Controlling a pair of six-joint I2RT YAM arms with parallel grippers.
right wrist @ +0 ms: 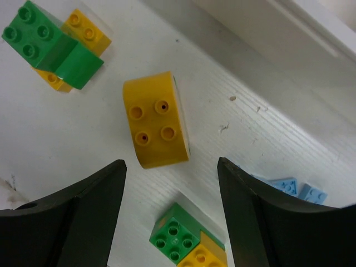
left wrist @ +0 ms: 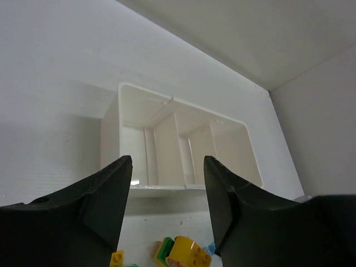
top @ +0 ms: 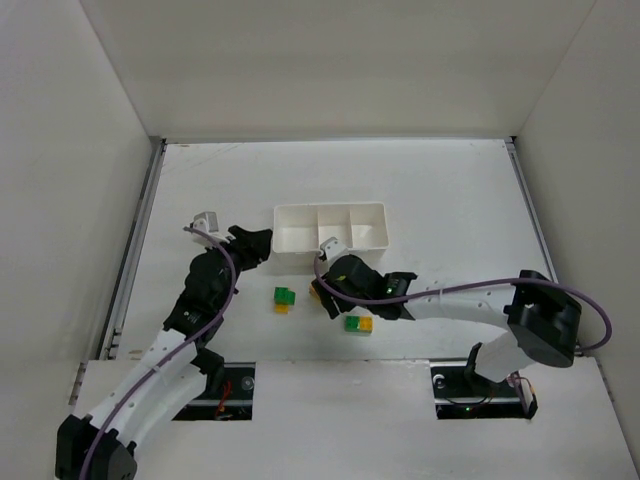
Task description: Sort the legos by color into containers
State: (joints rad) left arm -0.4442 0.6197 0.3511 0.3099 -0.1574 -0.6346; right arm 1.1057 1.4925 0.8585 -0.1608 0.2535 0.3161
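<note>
The white tray (top: 330, 207) with its three compartments side by side stands about in the middle of the desk (top: 450, 190). All the legos that can be seen lie on the desk, on the near side of the tray.

The left hand (left wrist: 167, 167) is by the left end of the tray and points to the right, along the tray's length. Its two fingers stand apart with nothing between them.

The right hand (right wrist: 171, 164) hangs low over the desk, just on the near side of the tray. Its fingers are wide apart and hold nothing. Just ahead of its fingertips lies a yellow rounded brick (right wrist: 157, 119), alone, with four studs toward the wrist camera. To the left of that brick lies a green and yellow pair (right wrist: 50, 47). A second green and yellow pair (right wrist: 186, 242) lies under the right hand, nearer to the arm bases. Two tiny light blue pieces (right wrist: 289, 186) lie close together between the right hand and the tray.
</note>
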